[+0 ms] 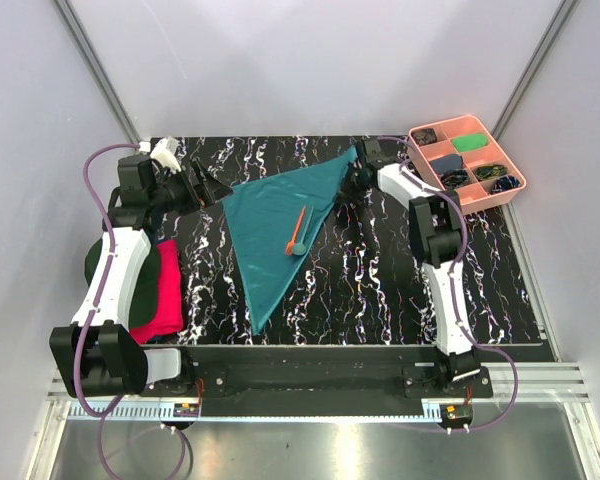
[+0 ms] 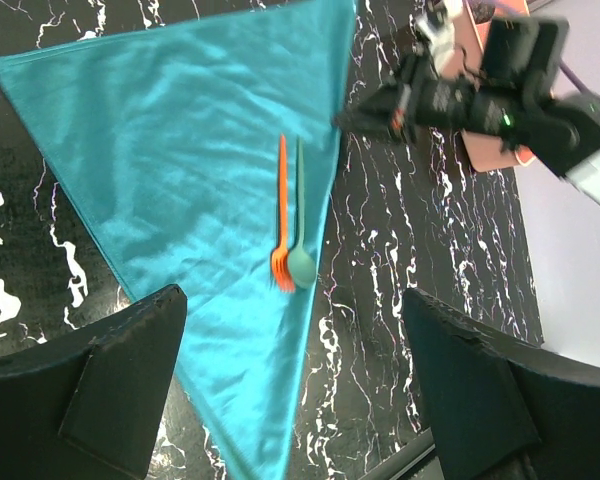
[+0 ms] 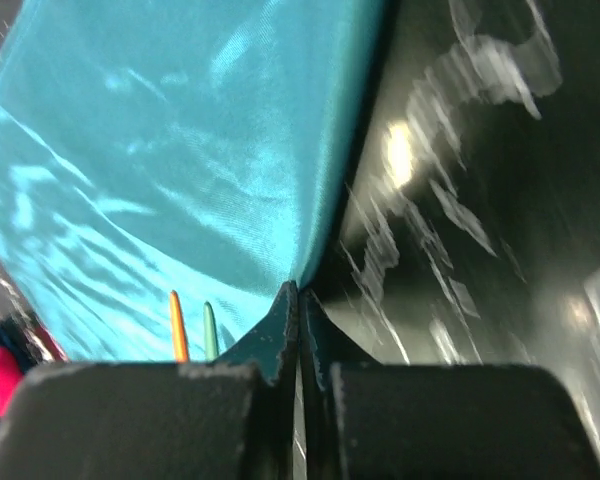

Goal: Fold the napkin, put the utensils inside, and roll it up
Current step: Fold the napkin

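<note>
From above, a teal cloth napkin [image 1: 280,225], folded into a triangle, lies flat on the black white-veined surface [image 1: 400,290]. A slim orange plastic fork [image 1: 299,225] and a teal plastic spoon [image 1: 300,247] lie side by side on it near its right edge. The left gripper [image 1: 218,192] sits just off the napkin's left corner, the right gripper [image 1: 352,172] at its far corner. The left wrist view shows black fingers [image 2: 120,390] spread wide above the cloth, holding nothing. The right wrist view shows fingers [image 3: 280,330] pressed together on the napkin's edge.
</note>
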Robot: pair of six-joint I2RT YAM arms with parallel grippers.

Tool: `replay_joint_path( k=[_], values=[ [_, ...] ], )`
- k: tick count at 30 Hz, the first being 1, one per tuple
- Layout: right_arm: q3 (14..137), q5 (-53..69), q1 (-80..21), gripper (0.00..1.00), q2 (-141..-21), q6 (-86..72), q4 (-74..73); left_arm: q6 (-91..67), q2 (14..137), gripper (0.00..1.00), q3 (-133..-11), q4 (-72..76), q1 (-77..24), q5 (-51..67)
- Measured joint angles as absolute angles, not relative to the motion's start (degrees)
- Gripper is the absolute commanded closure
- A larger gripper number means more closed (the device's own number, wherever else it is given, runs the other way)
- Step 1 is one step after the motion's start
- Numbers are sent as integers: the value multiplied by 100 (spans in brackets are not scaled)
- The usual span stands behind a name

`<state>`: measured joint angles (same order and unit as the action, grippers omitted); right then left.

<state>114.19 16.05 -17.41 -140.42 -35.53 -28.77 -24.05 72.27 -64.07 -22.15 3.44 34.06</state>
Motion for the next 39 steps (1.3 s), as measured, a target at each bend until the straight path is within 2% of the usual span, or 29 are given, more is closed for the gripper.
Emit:
replay_joint_path(
  k=[9,10,12,13,16,20,30,39],
  values=[
    [7950,1033,-1789,98,-11907,-3955,-1857,-2464,7212,8,-6390,-2141,344,3444],
    [7620,958,-1809,95,-11673,-4001,-1776,-2471,7212,8,-6386,-2123,344,3450],
    [6954,862,-1863,82,-11233,-4136,-1562,-2497,7210,8,-6361,-2088,344,3461],
    [6735,854,-1883,70,-11063,-4191,-1514,-2510,7207,8,-6355,-2088,344,3465],
    [6117,840,-1940,46,-10532,-4320,-1446,-2534,7205,8,-6326,-2084,344,3479],
    [5811,687,-1911,36,-10049,-4313,-1664,-2534,7205,8,-6322,-2080,344,3476],
    [5795,539,-528,39,-9629,-3935,-1918,-2530,7205,8,-6322,-2088,344,3470],
    [6335,722,161,42,-10294,-3730,-1496,-2526,7205,8,-6322,-2091,344,3448]
  ],
)
